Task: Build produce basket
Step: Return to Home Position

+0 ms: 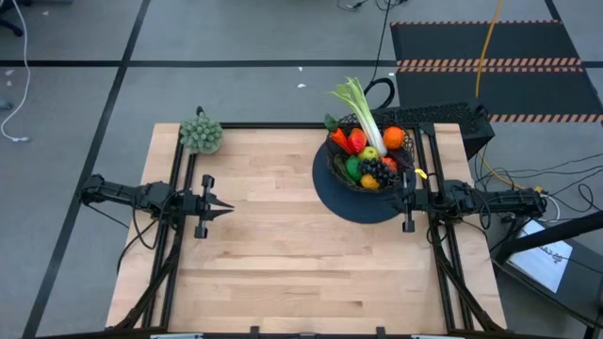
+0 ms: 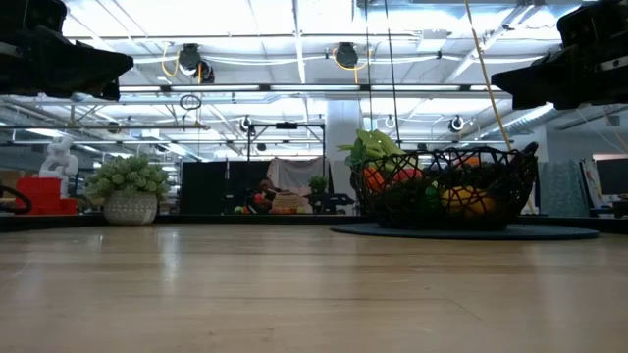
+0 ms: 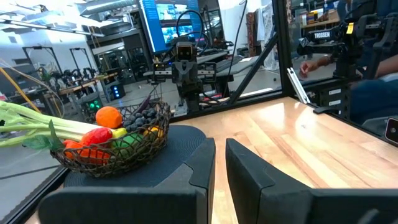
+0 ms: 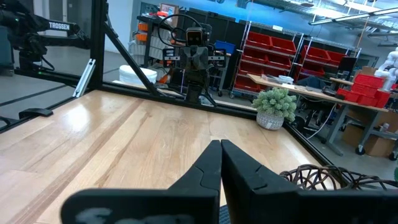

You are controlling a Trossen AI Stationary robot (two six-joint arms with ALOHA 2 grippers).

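**Basket** (image 1: 332,160): black wire bowl on a round dark disc (image 1: 344,201). It sits just beside the right gripper (image 4: 221,144), off its fingers toward the table's far edge.
**Produce:** the leek (image 1: 366,113) has its long axis running away from the right gripper, white end in the basket, green leaves past the far rim. The orange (image 1: 393,137) and grapes (image 1: 377,170) are heaped alongside.
**Right gripper:** clenched, empty.
**Left gripper** (image 1: 231,207): well apart across the table, fingers drawn close, holding nothing.

Bright, even light from ceiling strips (image 2: 245,37); pale sheen across the table (image 3: 311,140).
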